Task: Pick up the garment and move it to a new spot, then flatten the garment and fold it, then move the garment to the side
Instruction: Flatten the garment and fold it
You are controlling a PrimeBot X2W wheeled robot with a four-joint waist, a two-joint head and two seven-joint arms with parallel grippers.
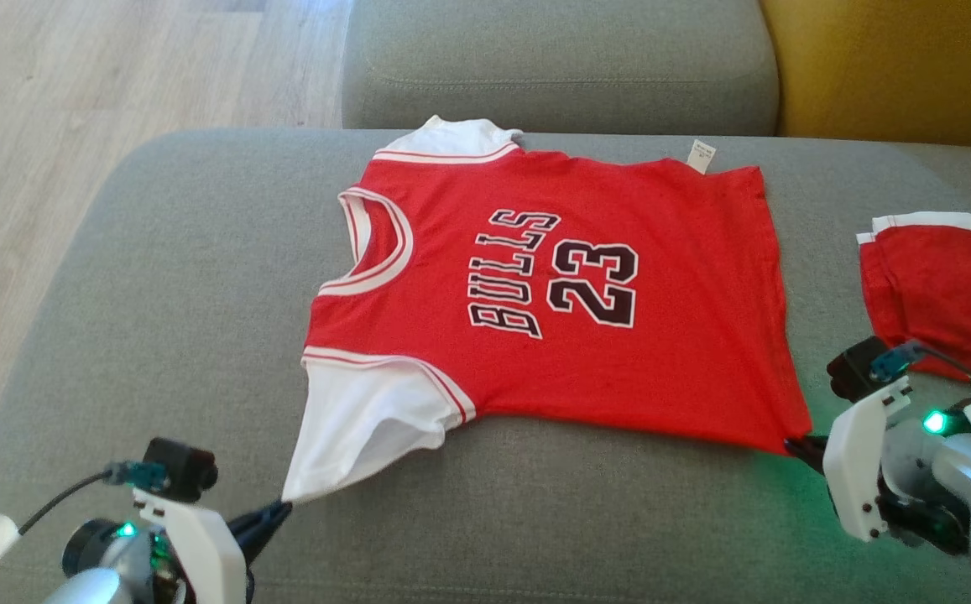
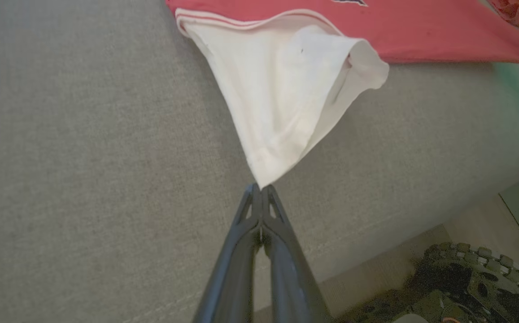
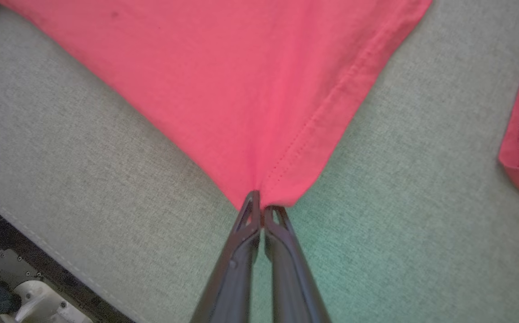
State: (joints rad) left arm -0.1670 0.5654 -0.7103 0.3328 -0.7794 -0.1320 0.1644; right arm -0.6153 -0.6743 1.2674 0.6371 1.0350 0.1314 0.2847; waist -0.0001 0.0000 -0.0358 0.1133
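Jersey, red with white sleeves, spread face up on the grey sofa seat, collar toward my left and hem toward my right. My left gripper is closed flat on the tip of the near white sleeve. My right gripper is closed on the near hem corner. Both holds are thin pinches at the very edge of the cloth, which fans out taut from each.

Risks, as I judge them:
(a) Either pinch may slip off if I pull outward or lift quickly, since so little fabric is caught.
(b) Uneven lifting could drag the body askew and wrinkle its flat lie.
(c) The sleeve may stretch alone while the red body lags, leaving a crooked fold line.
(d) A wide sweep to my right could catch the second red garment, which lies apart from the jersey.

Unclear:
- The far sleeve is bunched and seems partly tucked under.
- The print on the small white label is too small to read.
- The second garment is cut off at the edge, so I cannot tell its kind.
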